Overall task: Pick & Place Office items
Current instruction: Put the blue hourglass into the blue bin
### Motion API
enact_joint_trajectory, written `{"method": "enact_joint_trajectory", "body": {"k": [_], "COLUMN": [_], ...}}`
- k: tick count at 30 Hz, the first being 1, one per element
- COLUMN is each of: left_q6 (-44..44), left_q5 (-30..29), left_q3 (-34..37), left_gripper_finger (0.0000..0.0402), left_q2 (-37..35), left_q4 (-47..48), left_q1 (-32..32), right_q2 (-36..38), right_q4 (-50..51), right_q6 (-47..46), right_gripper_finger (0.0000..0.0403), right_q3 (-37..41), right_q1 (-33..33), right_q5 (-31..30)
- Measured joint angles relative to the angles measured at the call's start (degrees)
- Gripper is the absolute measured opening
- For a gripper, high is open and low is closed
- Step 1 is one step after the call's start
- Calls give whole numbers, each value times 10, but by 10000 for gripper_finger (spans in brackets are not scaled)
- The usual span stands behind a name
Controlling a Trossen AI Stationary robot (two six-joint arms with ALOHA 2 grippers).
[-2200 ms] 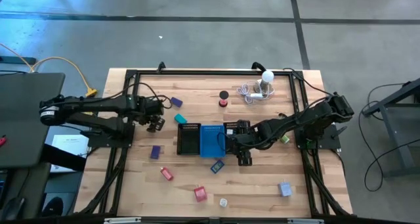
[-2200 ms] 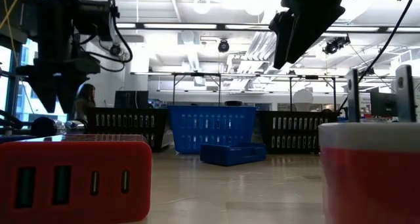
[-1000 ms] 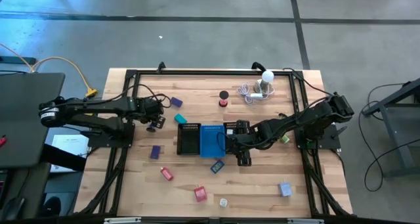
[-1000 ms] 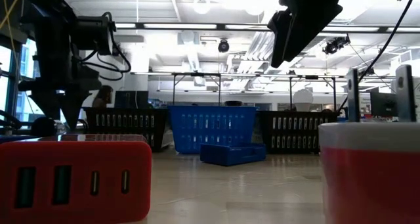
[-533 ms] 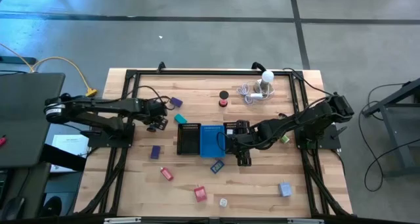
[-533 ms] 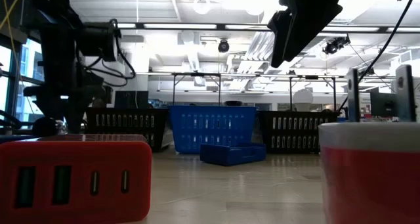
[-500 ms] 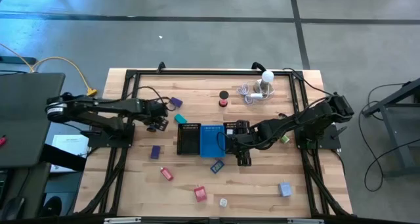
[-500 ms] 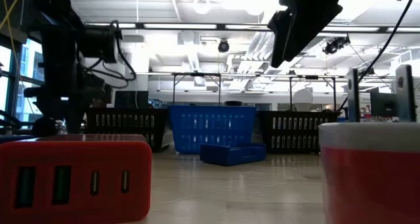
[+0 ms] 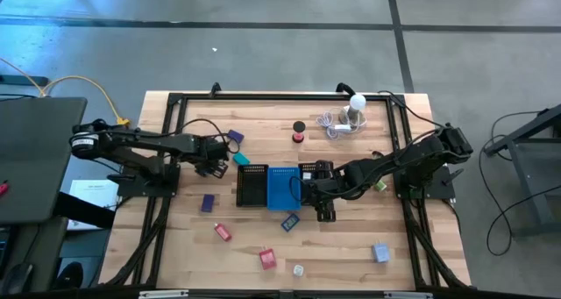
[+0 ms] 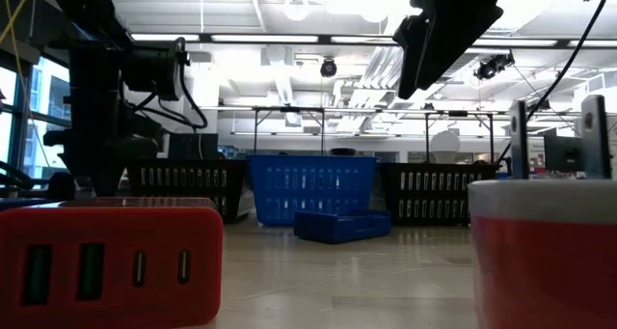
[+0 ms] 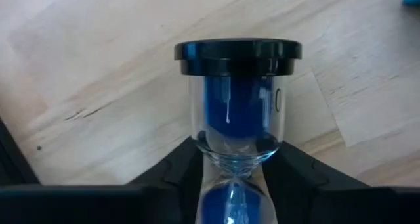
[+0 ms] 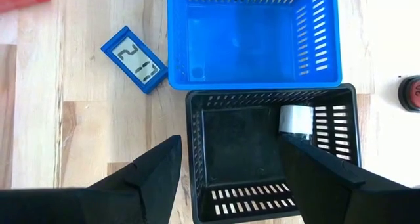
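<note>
Along the near edge of the tabletop lie a red charger, a small white piece and a grey block, well apart, with bare wood between them. Further in, a small red item and a purple block sit on the left side, clear of the frame rail. A blue clock lies just beside a corner of the blue tray, not touching it. The right claw hangs spread wide above the black mesh tray, which abuts the blue tray and holds one white item against its wall. At mid-depth on the left, the left claw is pinching an hourglass at its narrow waist; the hourglass has blue sand, and a teal block lies close by. Near the far edge are a second purple block, an hourglass with red sand, and a white bulb with its coiled cable.
</note>
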State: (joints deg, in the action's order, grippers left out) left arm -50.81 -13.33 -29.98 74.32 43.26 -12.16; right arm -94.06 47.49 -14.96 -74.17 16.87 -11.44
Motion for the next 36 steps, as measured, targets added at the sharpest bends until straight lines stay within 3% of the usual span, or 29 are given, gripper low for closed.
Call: {"method": "enact_joint_trajectory", "body": {"k": [13, 20, 30, 36], "left_q6": [33, 46, 147, 271], "left_q5": [1, -5, 30, -9], "left_q3": [4, -1, -3, -2], "left_gripper_finger": [121, 116, 117, 118], "left_q2": [-129, -247, -398, -394], "left_q4": [5, -6, -196, -322], "left_q1": [1, 23, 122, 192], "right_q2": [0, 0, 0, 0], "right_q4": [-6, -91, -202, -222], "right_q6": [2, 4, 76, 91], "right_gripper_finger": [244, 244, 244, 244], "right_q3": [0, 0, 0, 0], "right_q1": [0, 0, 0, 0], "right_q5": [0, -1, -4, -2]}}
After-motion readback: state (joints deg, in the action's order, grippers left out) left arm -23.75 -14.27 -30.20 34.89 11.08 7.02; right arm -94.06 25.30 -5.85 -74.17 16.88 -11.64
